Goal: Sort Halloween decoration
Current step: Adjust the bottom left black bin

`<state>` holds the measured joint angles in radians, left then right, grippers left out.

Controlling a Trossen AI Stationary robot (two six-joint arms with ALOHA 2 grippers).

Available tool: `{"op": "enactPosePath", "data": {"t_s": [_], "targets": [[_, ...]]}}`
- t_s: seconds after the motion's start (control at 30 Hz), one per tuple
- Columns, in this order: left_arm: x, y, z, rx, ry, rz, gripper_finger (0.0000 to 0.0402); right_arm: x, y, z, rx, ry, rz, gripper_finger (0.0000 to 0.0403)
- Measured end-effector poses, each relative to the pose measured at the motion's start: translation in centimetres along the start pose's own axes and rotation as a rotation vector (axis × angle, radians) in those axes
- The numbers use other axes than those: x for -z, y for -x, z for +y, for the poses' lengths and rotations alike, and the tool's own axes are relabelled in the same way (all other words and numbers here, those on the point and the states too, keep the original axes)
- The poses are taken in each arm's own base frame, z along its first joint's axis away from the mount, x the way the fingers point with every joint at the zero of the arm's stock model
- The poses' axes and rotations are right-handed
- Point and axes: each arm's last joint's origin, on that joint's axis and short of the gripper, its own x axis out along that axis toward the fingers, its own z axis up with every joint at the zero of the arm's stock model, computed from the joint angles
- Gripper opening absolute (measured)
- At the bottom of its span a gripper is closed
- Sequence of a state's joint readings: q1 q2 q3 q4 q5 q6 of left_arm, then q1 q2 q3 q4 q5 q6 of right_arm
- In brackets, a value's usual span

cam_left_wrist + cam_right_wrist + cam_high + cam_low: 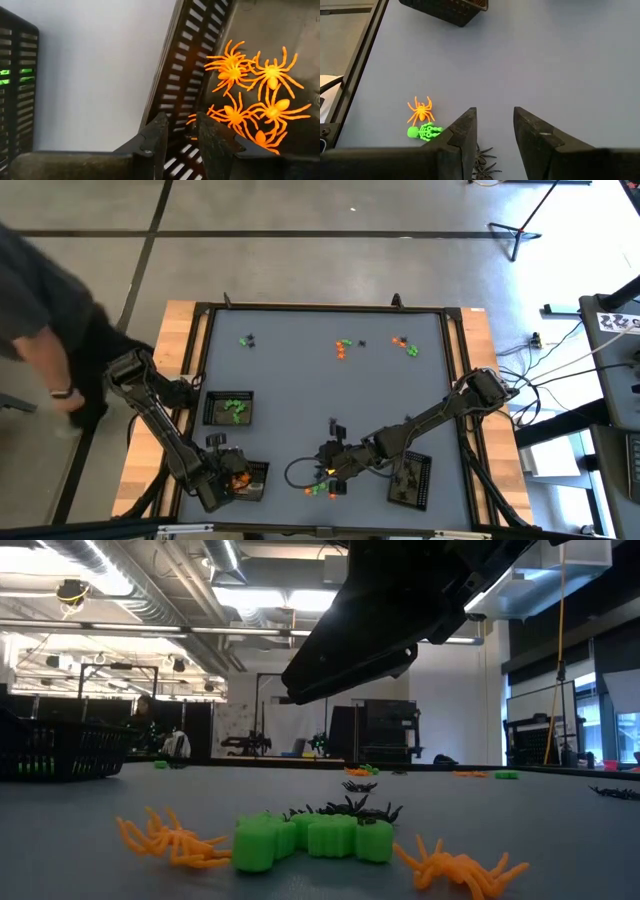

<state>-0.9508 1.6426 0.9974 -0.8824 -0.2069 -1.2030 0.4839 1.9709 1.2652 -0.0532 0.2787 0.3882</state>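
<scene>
L arm reached from the table's left side toward the near edge, elbow bent, wrist angled down. Left gripper (181, 134) pointed downward; fingers (155, 137) stood apart w/ a narrow gap, nothing seen between them. R arm stretched from the right side in toward the table's middle, forearm low and near level. Right gripper (494, 131) sat well above the surface; its fingers (464, 134) were parted, gap empty. L & R grippers stayed well apart.
</scene>
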Motion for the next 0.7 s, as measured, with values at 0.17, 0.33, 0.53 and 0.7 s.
{"op": "enactPosePath", "data": {"t_s": [0.17, 0.33, 0.53, 0.7], "targets": [[0.2, 0.0, 0.4, -0.031, 0.021, 0.04, 0.0094, 0.0, 0.0, 0.0, 0.0, 0.0, 0.0, 0.0127], [0.5, 0.1, 0.9, -0.081, 0.053, 0.084, 0.0094, 0.0, 0.0, 0.0, 0.001, 0.0, -0.001, 0.0127], [0.4, 0.5, 0.7, -0.075, 0.052, 0.097, 0.0094, 0.0, 0.0, 0.0, 0.002, 0.0, -0.001, 0.0127], [-0.3, 2.0, 0.2, -0.081, 0.023, 0.057, 0.0094, 0.0, 0.0, -0.1, 0.023, 0.001, -0.009, 0.0127]]}}
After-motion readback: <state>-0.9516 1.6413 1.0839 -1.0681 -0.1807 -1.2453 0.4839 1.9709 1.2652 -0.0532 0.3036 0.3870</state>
